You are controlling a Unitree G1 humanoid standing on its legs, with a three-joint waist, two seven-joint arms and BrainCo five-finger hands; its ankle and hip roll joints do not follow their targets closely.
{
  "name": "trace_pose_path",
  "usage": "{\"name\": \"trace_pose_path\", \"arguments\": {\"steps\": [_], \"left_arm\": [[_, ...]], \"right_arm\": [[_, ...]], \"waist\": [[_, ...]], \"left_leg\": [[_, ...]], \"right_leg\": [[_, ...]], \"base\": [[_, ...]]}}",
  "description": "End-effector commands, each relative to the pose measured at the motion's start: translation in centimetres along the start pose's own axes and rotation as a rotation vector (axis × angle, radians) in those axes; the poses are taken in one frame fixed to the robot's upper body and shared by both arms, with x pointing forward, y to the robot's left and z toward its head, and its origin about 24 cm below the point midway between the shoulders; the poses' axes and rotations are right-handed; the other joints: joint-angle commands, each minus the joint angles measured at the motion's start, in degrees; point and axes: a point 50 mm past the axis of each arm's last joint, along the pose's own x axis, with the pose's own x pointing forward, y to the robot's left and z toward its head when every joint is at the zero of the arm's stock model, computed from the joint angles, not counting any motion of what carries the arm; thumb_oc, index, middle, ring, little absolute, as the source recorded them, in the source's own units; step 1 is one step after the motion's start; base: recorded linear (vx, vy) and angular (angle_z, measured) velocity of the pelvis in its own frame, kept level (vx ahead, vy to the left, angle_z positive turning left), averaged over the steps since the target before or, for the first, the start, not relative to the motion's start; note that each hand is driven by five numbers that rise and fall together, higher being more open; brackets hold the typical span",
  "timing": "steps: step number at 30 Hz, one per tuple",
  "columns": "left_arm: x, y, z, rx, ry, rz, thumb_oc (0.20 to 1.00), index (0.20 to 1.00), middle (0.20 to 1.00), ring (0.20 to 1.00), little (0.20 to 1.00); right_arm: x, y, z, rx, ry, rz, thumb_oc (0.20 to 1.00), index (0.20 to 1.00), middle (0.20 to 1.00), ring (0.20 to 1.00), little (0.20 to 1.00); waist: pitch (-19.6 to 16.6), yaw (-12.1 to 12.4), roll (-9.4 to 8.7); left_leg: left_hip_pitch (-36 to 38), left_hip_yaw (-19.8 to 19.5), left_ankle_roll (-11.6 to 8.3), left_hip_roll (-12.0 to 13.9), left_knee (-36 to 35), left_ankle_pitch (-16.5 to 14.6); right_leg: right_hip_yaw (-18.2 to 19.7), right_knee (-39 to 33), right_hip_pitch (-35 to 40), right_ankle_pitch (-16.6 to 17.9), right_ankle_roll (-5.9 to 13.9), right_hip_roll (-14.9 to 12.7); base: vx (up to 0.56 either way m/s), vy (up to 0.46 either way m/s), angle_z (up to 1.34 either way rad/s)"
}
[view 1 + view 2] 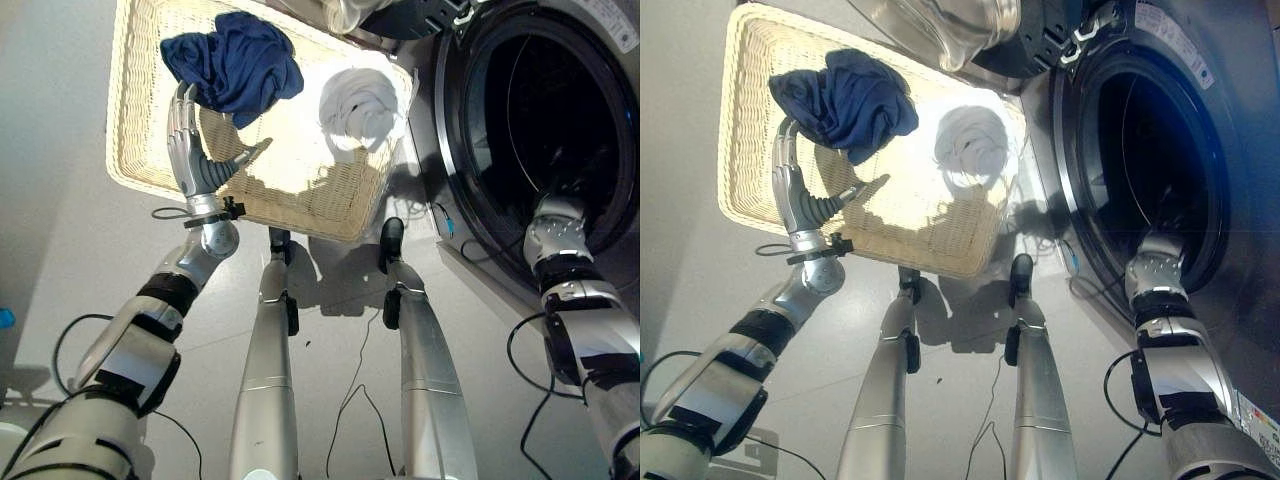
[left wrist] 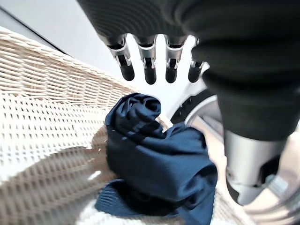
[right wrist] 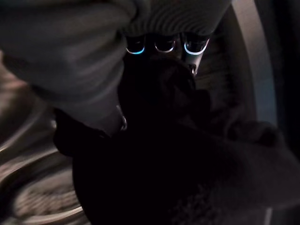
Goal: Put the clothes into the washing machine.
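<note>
A crumpled dark blue garment [image 1: 235,60] lies at the far left end of the pale wicker basket [image 1: 300,205]. A bunched white garment [image 1: 358,105] lies at the basket's right end, close to the machine. My left hand [image 1: 195,160] stands open over the basket, its straight fingers reaching up to the blue garment's [image 2: 154,164] near edge, the thumb spread to the right. The washing machine [image 1: 450,120] stands on the right with its dark drum [image 1: 545,110] open. My right arm reaches through the opening, and my right hand [image 3: 161,44] is deep in the dark beside a dark mass.
The machine's glass door [image 1: 940,25] hangs open above the basket's far right corner. The basket rests on a grey floor [image 1: 60,230], pressed against the machine's front. A small blue object [image 1: 5,318] sits at the left edge.
</note>
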Motion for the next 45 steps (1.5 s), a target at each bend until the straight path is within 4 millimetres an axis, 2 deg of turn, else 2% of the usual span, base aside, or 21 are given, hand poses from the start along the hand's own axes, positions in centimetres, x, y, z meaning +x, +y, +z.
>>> {"name": "trace_pose_path", "arguments": {"steps": [1,2,6,8,9,10,11,13,16,18,25,30,34,38,39,40,41,45], "left_arm": [[2.3,1.2,-0.3,0.072,-0.017,0.026,1.0,1.0,1.0,1.0,1.0],[3.8,1.8,-0.8,0.16,-0.027,-0.009,1.0,1.0,1.0,1.0,1.0],[5.6,2.1,-0.4,0.235,-0.057,-0.024,1.0,1.0,1.0,1.0,1.0],[6.5,2.1,-0.1,0.274,-0.074,-0.033,1.0,1.0,1.0,1.0,1.0],[7.1,2.1,0.4,0.299,-0.102,-0.031,1.0,1.0,1.0,1.0,1.0],[7.2,2.1,0.6,0.301,-0.107,-0.028,1.0,1.0,1.0,1.0,1.0],[7.6,2.0,1.0,0.306,-0.124,-0.016,1.0,1.0,1.0,1.0,1.0],[8.7,2.1,2.1,0.333,-0.159,0.016,1.0,1.0,1.0,1.0,1.0],[9.6,2.2,2.9,0.363,-0.185,0.057,1.0,1.0,1.0,1.0,1.0],[10.7,2.4,4.0,0.384,-0.204,0.087,1.0,1.0,1.0,1.0,1.0],[12.1,2.1,5.7,0.411,-0.249,0.069,1.0,1.0,1.0,1.0,1.0],[13.0,2.0,5.9,0.427,-0.2,0.016,1.0,1.0,1.0,1.0,1.0],[13.0,1.6,5.3,0.431,-0.127,-0.073,1.0,1.0,1.0,1.0,1.0],[12.7,1.6,3.5,0.452,0.031,-0.206,1.0,1.0,1.0,1.0,1.0],[12.7,1.5,3.3,0.452,0.049,-0.222,0.639,0.639,0.639,0.639,0.639],[12.7,1.5,3.3,0.452,0.049,-0.222,0.639,0.639,0.639,0.639,0.639],[12.4,1.4,2.4,0.451,0.111,-0.281,0.2,0.2,0.2,0.2,0.2],[11.8,1.4,1.3,0.438,0.194,-0.33,0.2,0.2,0.2,0.2,0.2]], "right_arm": [[1.9,3.8,7.0,-0.143,-0.241,0.14,1.0,1.0,1.0,1.0,1.0],[2.6,3.5,7.5,-0.21,-0.206,0.131,1.0,1.0,1.0,1.0,1.0],[3.2,2.4,7.5,-0.286,-0.151,0.08,1.0,1.0,1.0,1.0,1.0],[3.4,1.0,6.5,-0.416,-0.054,0.012,1.0,1.0,1.0,1.0,1.0],[3.4,0.2,5.5,-0.54,0.035,-0.019,1.0,1.0,1.0,1.0,1.0],[3.4,0.0,5.4,-0.568,0.049,-0.027,1.0,1.0,1.0,1.0,1.0],[3.3,-0.6,4.8,-0.68,0.081,-0.051,1.0,1.0,1.0,1.0,1.0],[3.1,-0.8,3.7,-0.866,0.144,-0.072,1.0,1.0,1.0,1.0,1.0],[2.9,-0.8,2.8,-0.995,0.177,-0.071,1.0,1.0,1.0,1.0,1.0],[2.5,-0.4,1.2,-1.062,0.213,-0.067,1.0,1.0,1.0,1.0,1.0],[1.2,-0.5,-2.1,-1.19,0.301,0.019,1.0,1.0,1.0,1.0,1.0],[-0.1,-0.6,-4.5,-1.206,0.366,0.153,1.0,1.0,1.0,1.0,1.0],[-0.9,-1.2,-5.6,-1.175,0.401,0.218,1.0,1.0,1.0,1.0,1.0],[-1.8,-1.5,-6.3,-1.118,0.421,0.283,1.0,1.0,1.0,1.0,1.0],[-1.9,-1.5,-6.4,-1.111,0.421,0.289,1.0,1.0,1.0,1.0,1.0],[-1.9,-1.5,-6.4,-1.111,0.421,0.289,1.0,1.0,1.0,1.0,1.0],[-2.2,-1.5,-6.6,-1.091,0.414,0.318,1.0,1.0,1.0,1.0,1.0],[-2.7,-0.8,-6.9,-1.07,0.403,0.374,1.0,1.0,1.0,1.0,1.0]], "waist": [[-1.3,-0.8,-2.71],[-1.3,-1.1,-3.21],[-1.3,-1.4,-3.21],[-1.3,-1.4,-3.03],[-1.3,-1.3,-2.86],[-1.3,-1.2,-2.85],[-1.3,-1.1,-2.83],[-1.3,-1.1,-2.97],[-1.3,-1.0,-3.0],[-1.3,-1.1,-3.13],[-1.3,-1.9,-3.4],[-1.3,-3.3,-3.37],[-1.3,-4.1,-3.58],[-1.3,-5.1,-3.77],[-1.3,-5.2,-3.79],[-1.3,-5.2,-3.79],[-1.3,-5.6,-3.87],[-1.3,-6.1,-3.87]], "left_leg": [[0.5,-1.2,2.07,-2.5,5.3,-4.5],[1.0,-1.4,2.07,-2.2,5.2,-4.4],[0.7,-1.5,2.27,-2.5,5.0,-3.8],[1.2,-1.4,2.26,-2.5,5.1,-4.3],[1.1,-1.4,2.31,-2.7,4.9,-4.1],[1.1,-1.4,2.31,-2.6,4.9,-4.1],[1.0,-1.4,2.28,-2.6,4.7,-3.9],[0.9,-1.5,2.26,-2.6,4.3,-3.8],[0.5,-1.7,2.31,-2.5,3.9,-3.6],[0.2,-1.7,2.28,-2.5,3.7,-3.7],[-0.9,-1.2,2.14,-2.1,2.4,-3.2],[-1.8,-0.3,1.72,-1.7,1.8,-3.1],[-1.8,0.5,1.47,-1.4,1.8,-3.7],[-2.1,1.3,1.18,-1.1,1.3,-3.4],[-2.2,1.3,1.15,-1.1,1.3,-3.4],[-2.2,1.3,1.15,-1.1,1.3,-3.4],[-2.3,1.5,1.13,-1.0,1.2,-3.4],[-2.5,1.8,1.0,-1.0,1.3,-3.4]], "right_leg": [[-4.8,-4.2,3.0,7.0,4.4,-0.2],[-4.7,-4.0,3.5,6.8,4.32,-0.2],[-4.6,-4.1,3.1,7.2,4.1,-0.3],[-4.5,-3.7,3.5,6.6,4.14,-0.2],[-4.5,-4.0,3.4,6.8,4.09,-0.3],[-4.6,-4.1,3.4,6.8,4.1,-0.3],[-4.7,-4.2,3.3,7.0,4.17,-0.4],[-4.7,-4.8,3.2,7.4,4.15,-0.3],[-4.8,-4.8,2.8,7.4,4.16,-0.3],[-4.9,-4.8,2.4,7.3,4.19,-0.3],[-4.7,-5.9,1.2,7.9,4.18,-0.1],[-3.6,-6.5,-0.1,7.7,4.0,0.8],[-3.0,-6.6,-0.2,7.1,3.91,1.4],[-2.2,-7.3,-0.5,7.1,3.85,1.7],[-2.1,-7.3,-0.6,7.1,3.83,1.7],[-2.1,-7.3,-0.6,7.1,3.83,1.7],[-1.8,-7.4,-0.8,7.0,3.81,1.8],[-1.4,-7.6,-1.1,6.9,3.78,1.9]], "base": [[0.0,0.0,0.0],[0.0,0.0,0.0],[0.0,0.029,-0.01],[0.0,0.035,0.03],[-0.01,0.015,0.03],[-0.02,0.008,0.03],[-0.02,-0.008,0.04],[-0.02,-0.003,0.02],[0.0,0.0,0.0],[0.0,0.0,0.0],[-0.01,0.027,-0.01],[-0.01,0.078,-0.04],[0.0,0.072,-0.03],[0.0,0.064,-0.08],[0.01,0.037,-0.07],[0.0,0.041,-0.04],[0.0,0.038,-0.02],[0.0,0.02,-0.03]]}}
